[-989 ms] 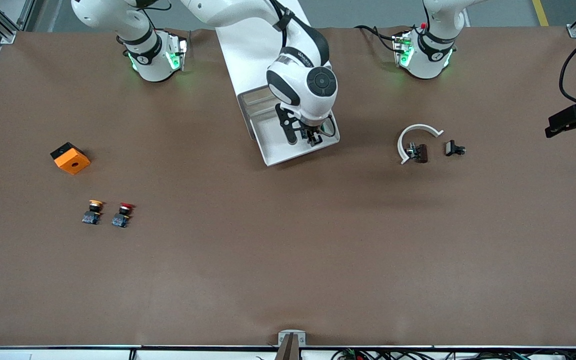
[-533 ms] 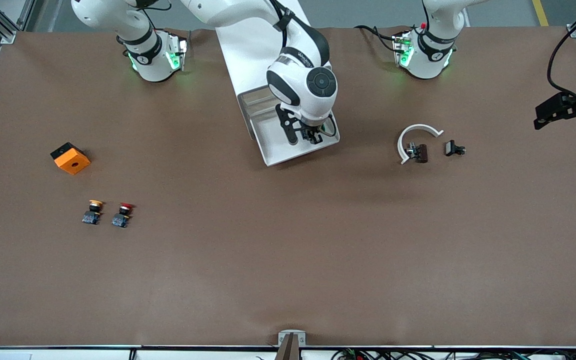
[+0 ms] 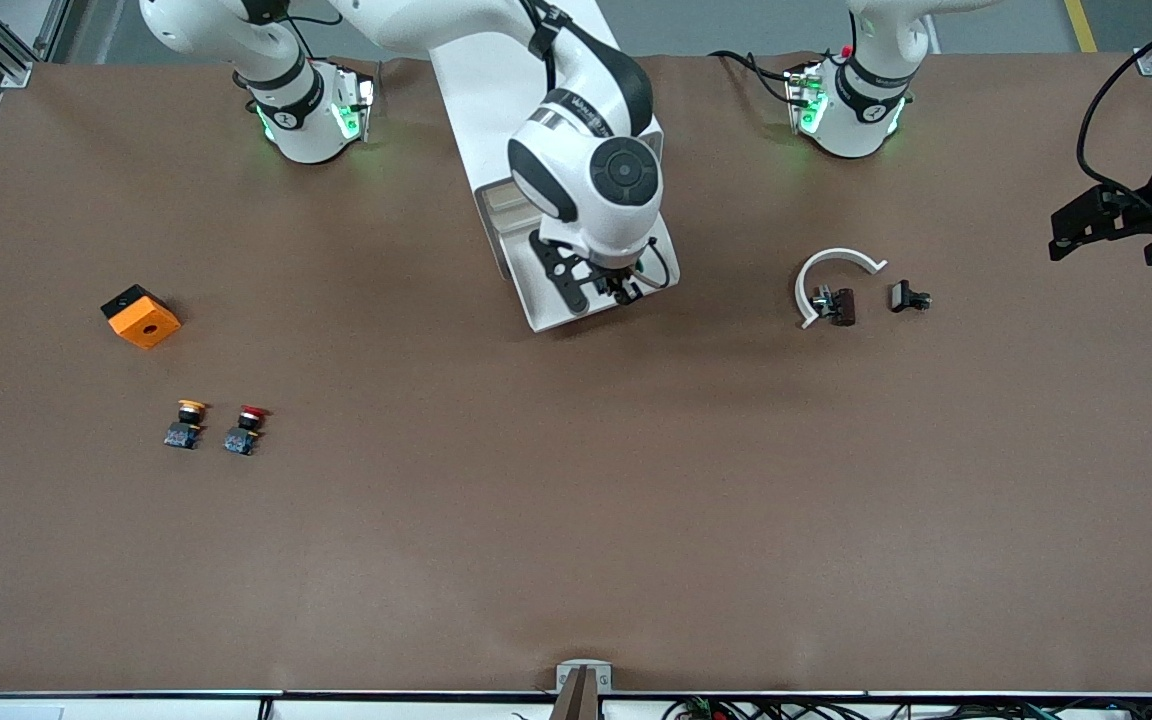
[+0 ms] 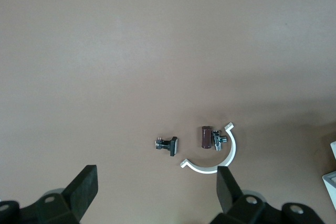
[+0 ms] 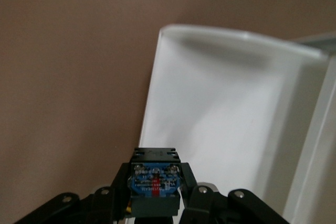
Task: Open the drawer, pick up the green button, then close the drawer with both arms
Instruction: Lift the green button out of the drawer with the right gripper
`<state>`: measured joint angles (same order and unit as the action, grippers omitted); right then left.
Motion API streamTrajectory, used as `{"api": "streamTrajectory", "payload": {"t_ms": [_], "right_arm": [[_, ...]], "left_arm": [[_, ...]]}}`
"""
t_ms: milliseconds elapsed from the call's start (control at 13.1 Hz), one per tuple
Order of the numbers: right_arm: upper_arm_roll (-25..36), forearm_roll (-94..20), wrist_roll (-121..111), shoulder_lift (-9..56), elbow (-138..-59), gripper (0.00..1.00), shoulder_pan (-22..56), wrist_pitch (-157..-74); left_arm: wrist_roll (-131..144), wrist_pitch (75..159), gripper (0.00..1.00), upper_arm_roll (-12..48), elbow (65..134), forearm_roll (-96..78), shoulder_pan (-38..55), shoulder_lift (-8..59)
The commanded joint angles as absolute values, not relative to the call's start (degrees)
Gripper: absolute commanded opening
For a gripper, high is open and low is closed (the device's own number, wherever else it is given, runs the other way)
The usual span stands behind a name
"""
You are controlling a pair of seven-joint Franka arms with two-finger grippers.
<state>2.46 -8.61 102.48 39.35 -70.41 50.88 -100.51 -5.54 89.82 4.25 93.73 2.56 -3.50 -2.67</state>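
Observation:
The drawer (image 3: pixel 539 306) stands pulled out of the white cabinet (image 3: pixel 496 100) in the middle of the table, and its white tray (image 5: pixel 226 103) looks bare. My right gripper (image 3: pixel 620 290) hangs over the drawer's front corner, toward the left arm's end. It is shut on the button (image 5: pixel 155 182), a black body with a blue label; its cap is hidden. My left gripper (image 3: pixel 1064 236) is open and holds nothing, up in the air over the left arm's end of the table. In the left wrist view its fingers (image 4: pixel 84 187) stand wide apart.
A white arc piece (image 3: pixel 833 270) with a small brown part (image 3: pixel 842 306) and a black clip (image 3: pixel 908 297) lie under the left gripper's view. Toward the right arm's end lie an orange block (image 3: pixel 140 316), a yellow-capped button (image 3: pixel 186 424) and a red-capped one (image 3: pixel 246 430).
My right gripper shut on the button and lifted a little, drifting toward the drawer's front. My left gripper moved in from the table's edge toward the middle.

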Motion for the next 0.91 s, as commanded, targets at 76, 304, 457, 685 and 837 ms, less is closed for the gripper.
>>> {"api": "streamTrajectory", "payload": {"t_ms": [76, 304, 457, 685, 837], "right_arm": [[2.55, -9.23, 81.63, 35.44, -66.88, 0.00, 45.72, -90.11], [2.81, -8.88, 69.90, 31.74, -67.32, 0.00, 39.13, -88.24], [2.81, -8.62, 59.82, 29.54, -68.54, 0.00, 34.21, -87.28], [2.81, -6.34, 45.04, 26.90, -72.15, 0.00, 27.45, -87.80], [2.72, -4.58, 37.21, 26.37, -74.08, 0.00, 23.57, -89.81]], "left_arm": [[-5.89, 90.09, 1.00, 0.62, 92.72, 2.73, 0.44, -1.67], [-5.97, 90.09, 1.00, 0.53, 91.50, 2.64, 0.44, -0.97], [-5.98, 89.91, 1.00, 0.53, 88.96, 2.46, 1.31, 0.26], [-1.08, 88.77, 1.00, 0.88, 87.02, 2.46, 1.58, 0.35], [-1.40, 87.37, 1.00, 0.88, 87.01, 2.46, 1.14, 0.26]]}}
